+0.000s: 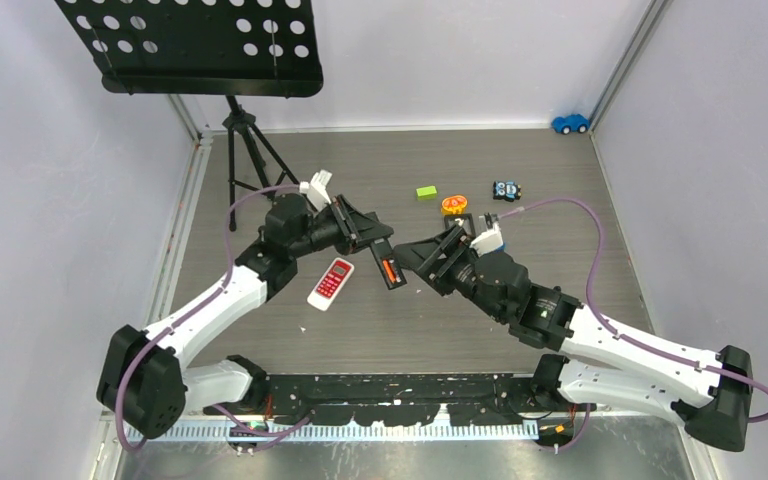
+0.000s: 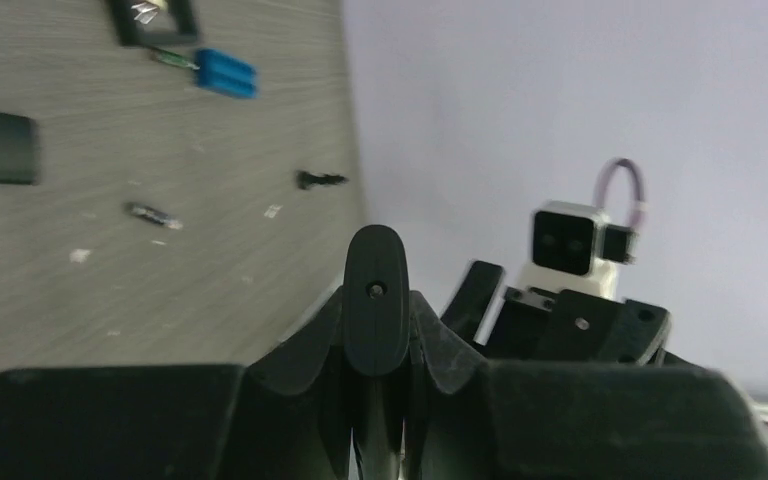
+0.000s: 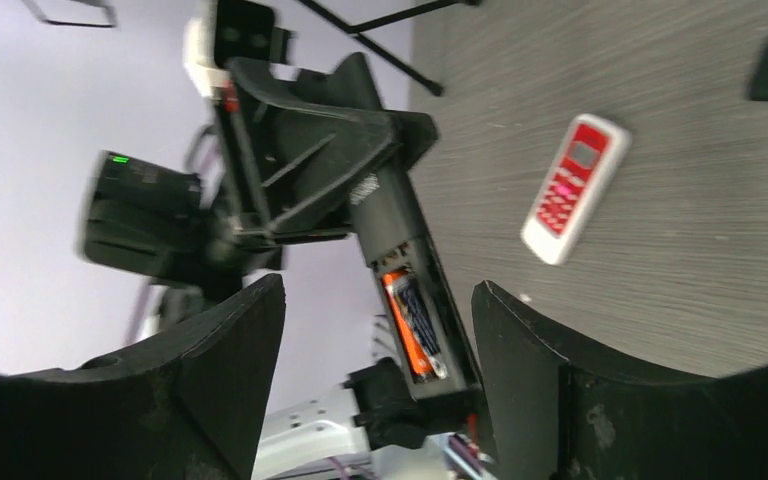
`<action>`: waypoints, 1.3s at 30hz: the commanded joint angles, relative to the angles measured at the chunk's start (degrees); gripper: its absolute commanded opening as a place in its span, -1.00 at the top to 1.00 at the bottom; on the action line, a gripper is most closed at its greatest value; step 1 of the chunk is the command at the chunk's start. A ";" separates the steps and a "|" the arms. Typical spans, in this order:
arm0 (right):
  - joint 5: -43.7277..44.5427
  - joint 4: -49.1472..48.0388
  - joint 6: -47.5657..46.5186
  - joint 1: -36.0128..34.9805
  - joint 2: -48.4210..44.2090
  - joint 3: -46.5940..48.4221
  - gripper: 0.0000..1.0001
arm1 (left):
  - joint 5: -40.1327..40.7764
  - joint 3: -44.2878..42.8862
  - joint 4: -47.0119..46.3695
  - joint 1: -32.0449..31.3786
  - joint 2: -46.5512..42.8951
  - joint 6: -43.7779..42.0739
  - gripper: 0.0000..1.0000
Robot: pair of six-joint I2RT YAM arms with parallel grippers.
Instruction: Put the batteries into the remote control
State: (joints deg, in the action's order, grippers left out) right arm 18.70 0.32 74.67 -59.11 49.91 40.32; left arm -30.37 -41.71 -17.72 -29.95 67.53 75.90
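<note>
Item: black remote (image 3: 400, 250), held off the table (image 1: 560, 260), bay uncovered and facing the right wrist camera.
Contents: orange battery (image 3: 397, 305) and dark battery (image 3: 420, 320), side by side in the bay.
Left fingers (image 2: 305, 350): clamped on the black remote's end.
Right fingers (image 3: 210, 380): apart, holding nothing, flanking the bay close by.
Also present: red-white remote (image 3: 575, 187), flat on the table.
Hazards: with no cover on, a half-seated battery may spring or slide out of the tilted bay. A finger brushing the remote could twist it in the end-only clamp.
</note>
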 commanded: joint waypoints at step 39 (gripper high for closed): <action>-0.66 17.22 -6.78 0.59 33.13 4.63 -0.07 | 64.18 -44.42 66.71 -18.67 37.06 -38.95 1.00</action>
State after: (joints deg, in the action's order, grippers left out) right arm 18.70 10.00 70.85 -58.52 81.03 38.35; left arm 31.35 -86.32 50.57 -49.65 110.24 38.15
